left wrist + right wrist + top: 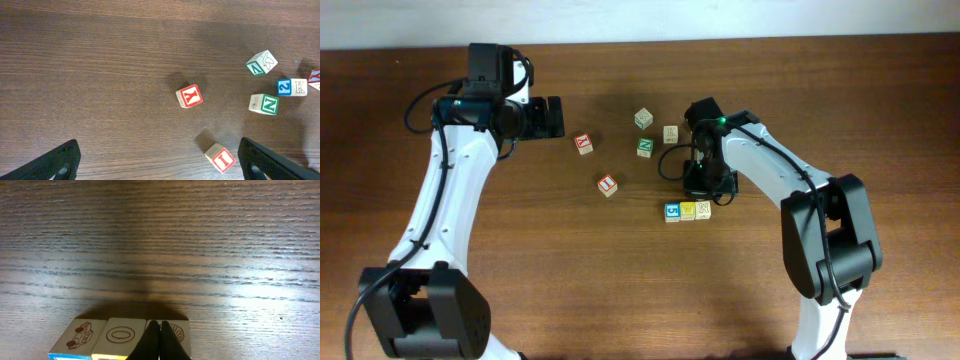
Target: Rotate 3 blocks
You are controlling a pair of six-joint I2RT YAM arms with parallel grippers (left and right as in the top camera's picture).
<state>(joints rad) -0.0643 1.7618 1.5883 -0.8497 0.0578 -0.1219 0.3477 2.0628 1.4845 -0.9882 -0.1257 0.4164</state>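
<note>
Blocks [687,211], small wooden cubes, grained table [620,290]

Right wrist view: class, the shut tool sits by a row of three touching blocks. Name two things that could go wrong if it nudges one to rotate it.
The right tool, shut, points at the seam between the oval-marked block and the shell-marked block, so a push may turn both or split them. The car-marked block touches the oval one, so it could be dragged out of line too.
</note>
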